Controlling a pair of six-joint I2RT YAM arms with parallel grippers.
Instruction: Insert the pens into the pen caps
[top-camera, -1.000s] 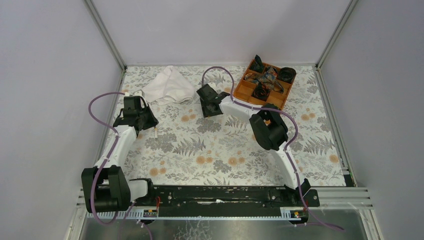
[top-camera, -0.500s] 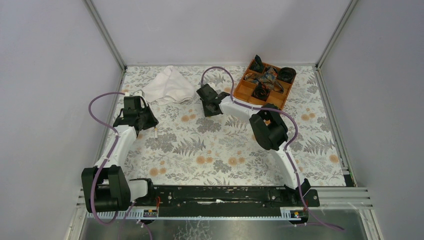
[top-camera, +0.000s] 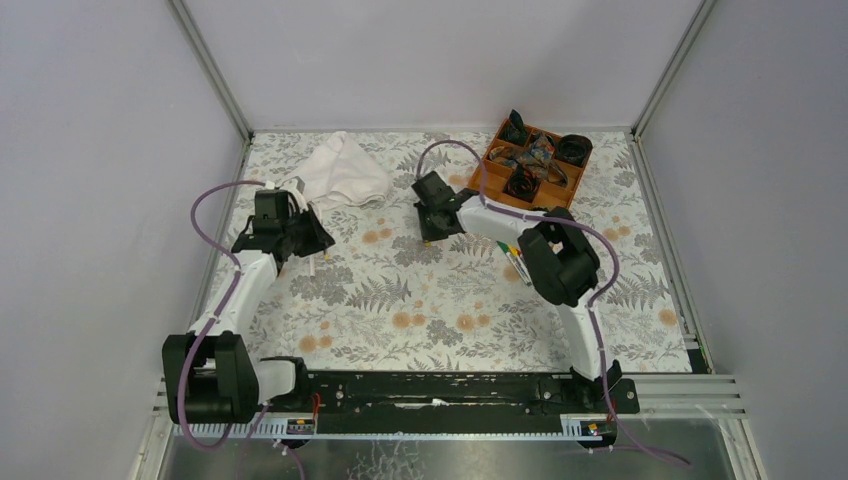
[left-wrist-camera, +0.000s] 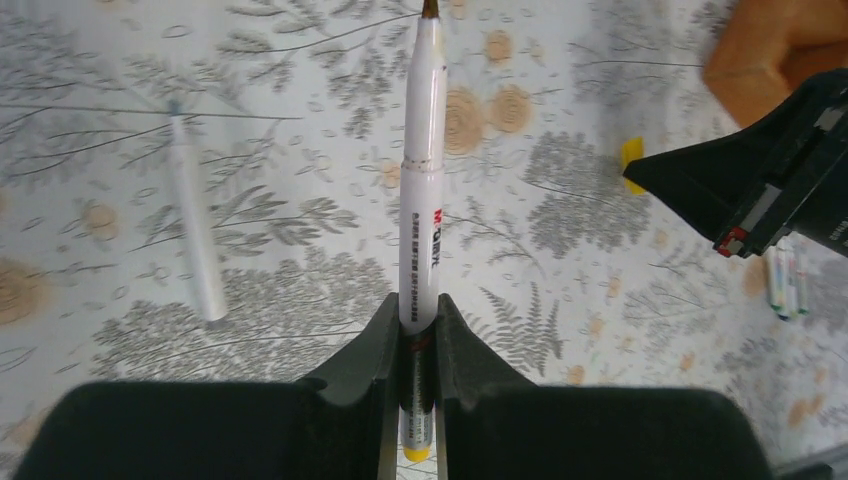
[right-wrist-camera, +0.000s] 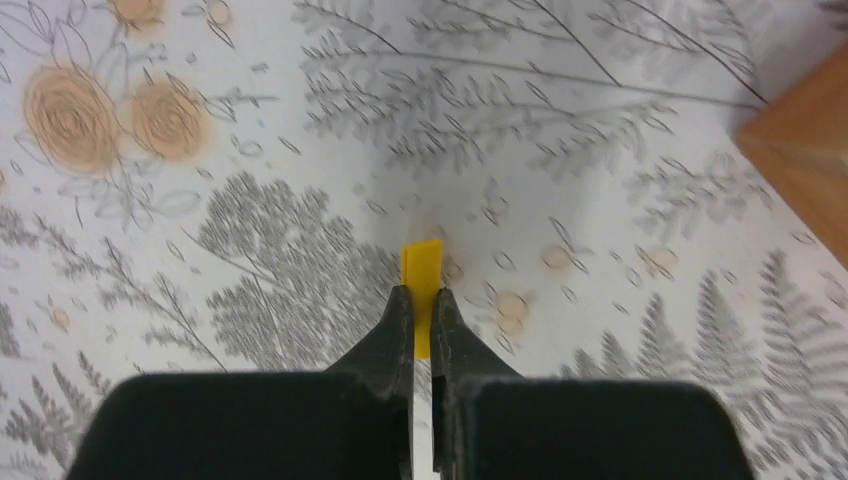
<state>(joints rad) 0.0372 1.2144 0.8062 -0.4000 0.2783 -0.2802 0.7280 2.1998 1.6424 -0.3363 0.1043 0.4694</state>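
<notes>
My left gripper (left-wrist-camera: 418, 305) is shut on a white pen (left-wrist-camera: 422, 190) with a yellow rear end, its tip pointing away over the mat. Another white pen (left-wrist-camera: 196, 235) lies flat on the mat to its left. My right gripper (right-wrist-camera: 421, 295) is shut on a yellow pen cap (right-wrist-camera: 421, 265), which sticks out past the fingertips. In the left wrist view that cap (left-wrist-camera: 632, 153) shows at the tip of the black right gripper (left-wrist-camera: 770, 180). From above, the left gripper (top-camera: 305, 232) and right gripper (top-camera: 432, 225) face each other across a gap.
A few capped pens (top-camera: 515, 258) lie beside the right arm's elbow. A white cloth (top-camera: 335, 172) sits at the back left. An orange compartment tray (top-camera: 492, 170) with black coiled bands stands at the back right. Grey walls enclose the floral mat.
The right gripper has shut on the yellow cap and shifted right; its elbow swung right, uncovering the capped pens. The left gripper moved slightly right with its pen.
</notes>
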